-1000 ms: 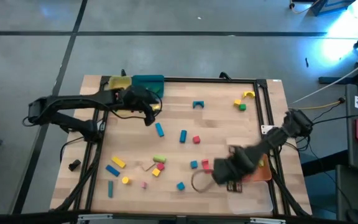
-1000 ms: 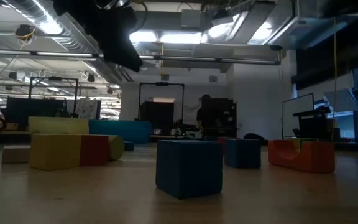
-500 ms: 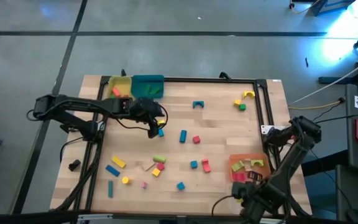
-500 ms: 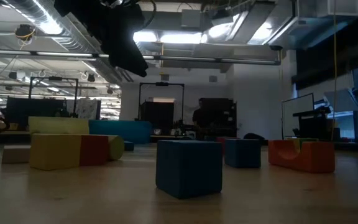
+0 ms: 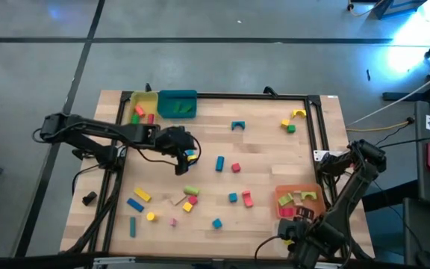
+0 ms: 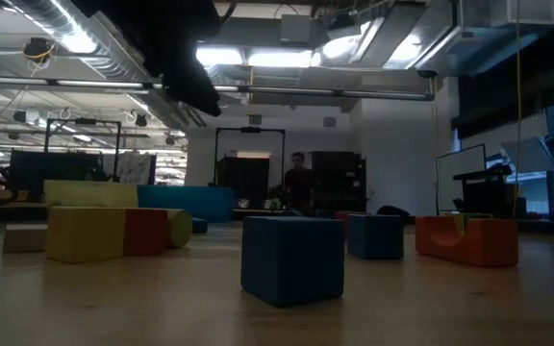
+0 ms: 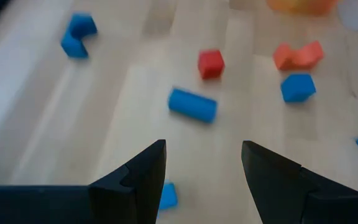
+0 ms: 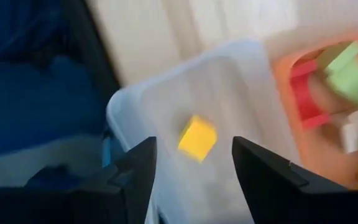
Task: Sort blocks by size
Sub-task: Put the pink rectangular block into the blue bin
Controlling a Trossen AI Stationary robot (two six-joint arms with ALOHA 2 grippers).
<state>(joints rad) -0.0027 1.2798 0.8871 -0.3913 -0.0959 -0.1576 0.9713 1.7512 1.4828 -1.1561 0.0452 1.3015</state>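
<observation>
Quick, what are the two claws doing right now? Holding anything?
Left gripper: open, empty, over a small blue block.
Right gripper: open, empty, above a yellow block in the clear tray.

Matt painted blocks [image 5: 220, 162] lie on a pale, smooth wood-grain table [image 5: 263, 146]; the clear tray [image 8: 229, 93] looks plastic.

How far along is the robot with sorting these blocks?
Partly done. Some blocks lie in the orange tray, yellow tray and teal tray. The open right gripper hangs over a yellow cube in the clear tray. Many blocks remain on the table.
</observation>
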